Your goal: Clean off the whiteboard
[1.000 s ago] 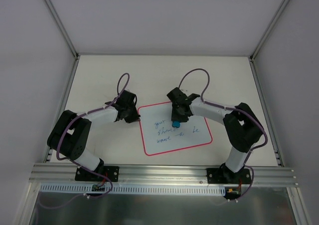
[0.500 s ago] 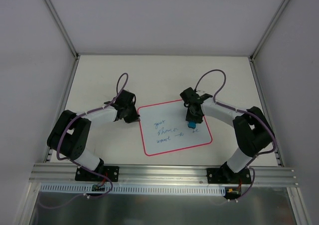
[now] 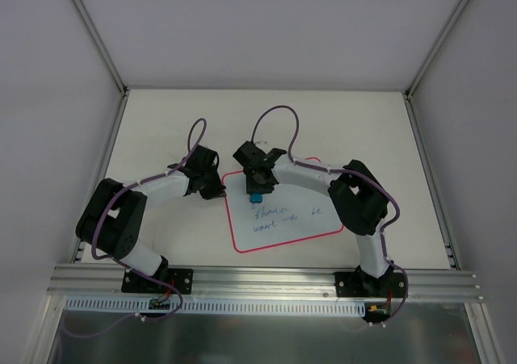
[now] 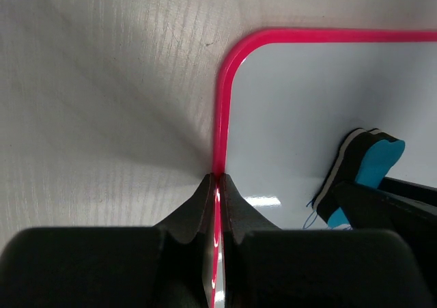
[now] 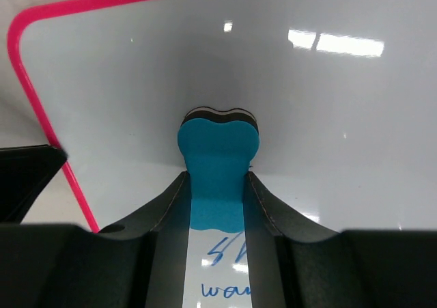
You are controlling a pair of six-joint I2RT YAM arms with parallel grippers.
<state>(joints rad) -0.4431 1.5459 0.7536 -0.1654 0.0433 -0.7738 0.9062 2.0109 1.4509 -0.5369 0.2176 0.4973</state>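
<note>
nearest: aluminium rail (image 3: 266, 282) at the bench edge, carrying both arm bases.

left end effector (image 4: 217, 182): fingers pressed together on the red-pink border of the whiteboard (image 4: 307, 117), just short of a rounded corner. nothing between the tips but the rim. judged to be anchoring the board against sliding.

right end effector (image 5: 217, 178): closed tight on the blue eraser (image 5: 218, 141), a block with a dark layer on one face. eraser's end resting on the board face just ahead of the fingertips, near the left end effector's grip.

whiteboard: flat on the bench (image 3: 161, 122), under the right end effector and reaching back from it towards the arm bases. rounded-corner rectangle, thin red-pink rim, pale bluish-white glossy face with lamp reflections. blue handwriting (image 3: 269, 227) in a few lines behind the eraser. strip ahead of the eraser blank. words too small to read with confidence.

step in hand, as judged: wiping, with much of the writing not yet removed. to do it well:
- keep the pad flat and evenly pressed
- sweep in overlapping passes over the written lines
- turn before the rim
- avoid bumping the left end effector
- hold the clamp on the border firm

farthest: bare pale bench beyond both end effectors, then white enclosure walls (image 3: 266, 33).
</note>
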